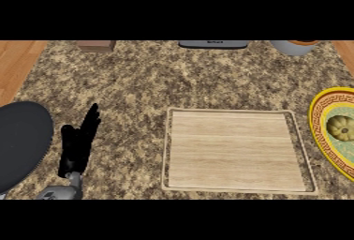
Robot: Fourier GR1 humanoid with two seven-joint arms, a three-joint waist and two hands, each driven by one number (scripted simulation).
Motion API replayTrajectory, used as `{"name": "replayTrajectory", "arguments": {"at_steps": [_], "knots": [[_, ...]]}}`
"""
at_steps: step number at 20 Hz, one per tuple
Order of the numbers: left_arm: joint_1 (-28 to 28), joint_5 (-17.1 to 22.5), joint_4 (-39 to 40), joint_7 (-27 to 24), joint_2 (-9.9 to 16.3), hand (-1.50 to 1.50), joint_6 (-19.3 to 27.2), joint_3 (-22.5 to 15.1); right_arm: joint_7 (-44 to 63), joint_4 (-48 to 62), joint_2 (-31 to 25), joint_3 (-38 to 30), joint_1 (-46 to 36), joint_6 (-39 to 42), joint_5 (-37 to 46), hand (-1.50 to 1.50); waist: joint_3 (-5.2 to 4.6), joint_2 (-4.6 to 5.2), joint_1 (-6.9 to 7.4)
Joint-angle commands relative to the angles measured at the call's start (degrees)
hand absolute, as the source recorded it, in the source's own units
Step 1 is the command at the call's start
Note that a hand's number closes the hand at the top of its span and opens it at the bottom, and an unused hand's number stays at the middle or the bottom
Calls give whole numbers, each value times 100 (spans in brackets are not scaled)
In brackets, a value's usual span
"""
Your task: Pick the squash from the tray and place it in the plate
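Squash, small, pale yellow, ribbed, already sits in the yellow patterned plate, far right of the black left hand, fingers straight. Likely light, hard, smooth; best gripped across its sides.

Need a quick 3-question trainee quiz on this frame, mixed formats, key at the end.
1. True or false: the squash lies on the wooden tray.
2. Multiple choice: the left hand shows A) over the tray, B) left of the tray, fingers straight, C) on the plate.
3. Fill in: the plate sits at the view's ____ edge.

Key: 1 false, the squash is in the plate; 2 B; 3 right.
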Motion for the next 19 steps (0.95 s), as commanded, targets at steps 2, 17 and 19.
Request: {"name": "replayTrajectory", "arguments": {"at_steps": [2, 17, 19], "knots": [[-119, 37, 86, 68, 35, 0, -99, 34, -249, 59, -267, -158, 59, 363, -145, -150, 3, 3, -12], [60, 32, -55, 12, -101, 0, -62, -25, -171, 138, -357, -417, 401, 96, -363, -150, 33, 24, 47], [-43, -13, -115, 87, -109, 0, 7, -14, -81, 142, -405, -376, 451, -75, -306, -150, 19, 8, 20]]}}
